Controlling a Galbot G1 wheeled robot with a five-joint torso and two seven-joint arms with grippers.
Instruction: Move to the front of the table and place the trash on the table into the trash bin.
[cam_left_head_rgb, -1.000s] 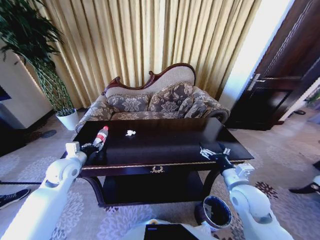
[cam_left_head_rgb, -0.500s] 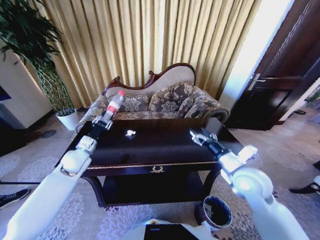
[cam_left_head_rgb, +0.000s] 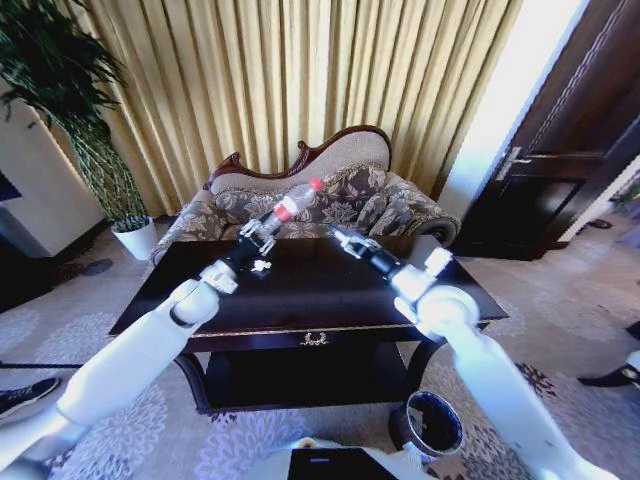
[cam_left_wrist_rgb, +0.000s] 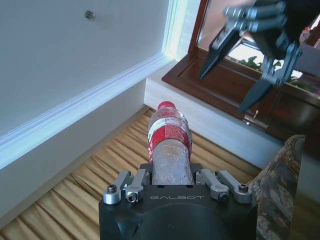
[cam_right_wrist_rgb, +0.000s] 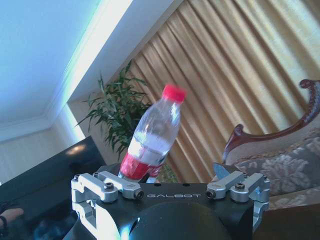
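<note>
I have the left gripper (cam_left_head_rgb: 258, 232) raised above the far half of the table (cam_left_head_rgb: 330, 295), and it is clamped around the lower body of the bottle (cam_left_head_rgb: 291, 203). The bottle tilts up and away from the table, its red cap toward the sofa (cam_left_head_rgb: 345, 195) behind the table. In the left wrist view the bottle (cam_left_wrist_rgb: 170, 145) sits squarely between the gripper's fingers (cam_left_wrist_rgb: 131, 186), red label and cap pointing away from the camera.

My right gripper (cam_left_head_rgb: 343, 238) is also up over the far half of the table, just beside the bottle, with its jaws spread and nothing between them. The left wrist view catches that gripper (cam_left_wrist_rgb: 235, 75) farther off with its fingers apart. From the right wrist view I see the bottle (cam_right_wrist_rgb: 152, 136) just beyond the spread fingers (cam_right_wrist_rgb: 92, 187).

A paper wad (cam_left_head_rgb: 262, 265) lies on the table, below the left gripper. The bin (cam_left_head_rgb: 428, 424) stands on the carpet by the table's near right leg.
</note>
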